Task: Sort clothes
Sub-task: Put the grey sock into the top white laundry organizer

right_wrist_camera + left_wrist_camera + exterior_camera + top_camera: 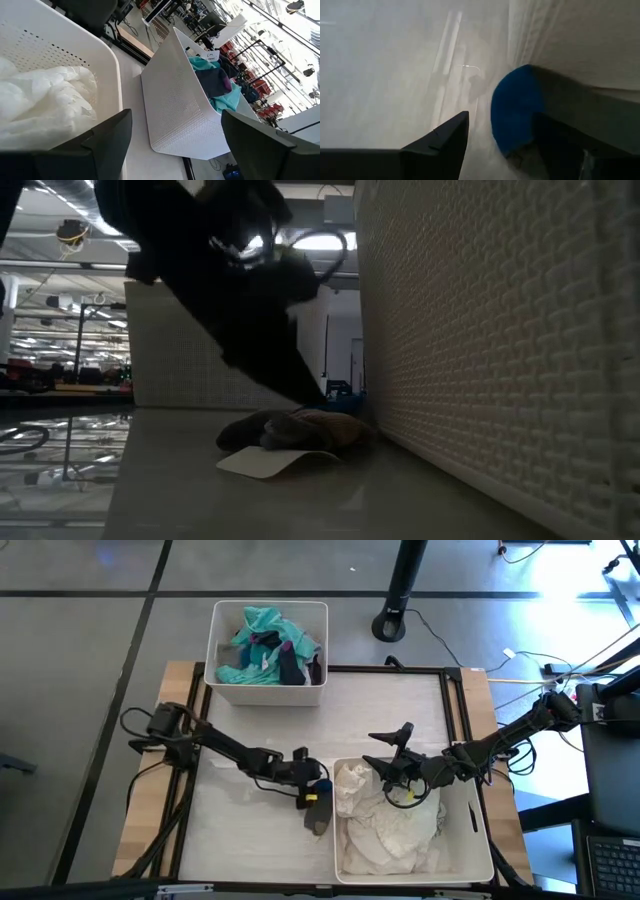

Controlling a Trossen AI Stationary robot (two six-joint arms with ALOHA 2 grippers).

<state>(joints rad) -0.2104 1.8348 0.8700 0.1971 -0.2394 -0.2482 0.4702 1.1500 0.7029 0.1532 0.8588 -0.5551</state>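
The clothes lie in three places: a heap of white garments point(385, 825) fills the near bin point(482, 840), teal and dark pieces point(268, 645) are piled in the far bin point(222, 685), and one small dark grey sock point(318, 818) lies loose on the surface point(380, 715), tight against the near bin's outer wall. The low view shows this sock point(290, 430) as a flat, crumpled lump with a pale card or tag point(265, 463) lying under or beside it; no writing on it can be read. The left gripper point(315, 795) is down at the surface next to the sock, fingers apart and nothing clamped between them; in its wrist view a blue rounded shape point(512, 115) sits by the bin wall, though what it is cannot be told. The right gripper point(400, 755) hangs over the near bin's inner corner above the white heap, fingers wide apart and empty. All of this fabric should be light, limp and quick to drape, so a pinch on a raised fold or bunched edge will likely hold better than one on a flat spread. The sock is thin and lies against the wall, so one finger may need to slip in along the surface beneath it. A small label shows on the far bin point(209, 54) in the right wrist view, but its marks are too small to read.
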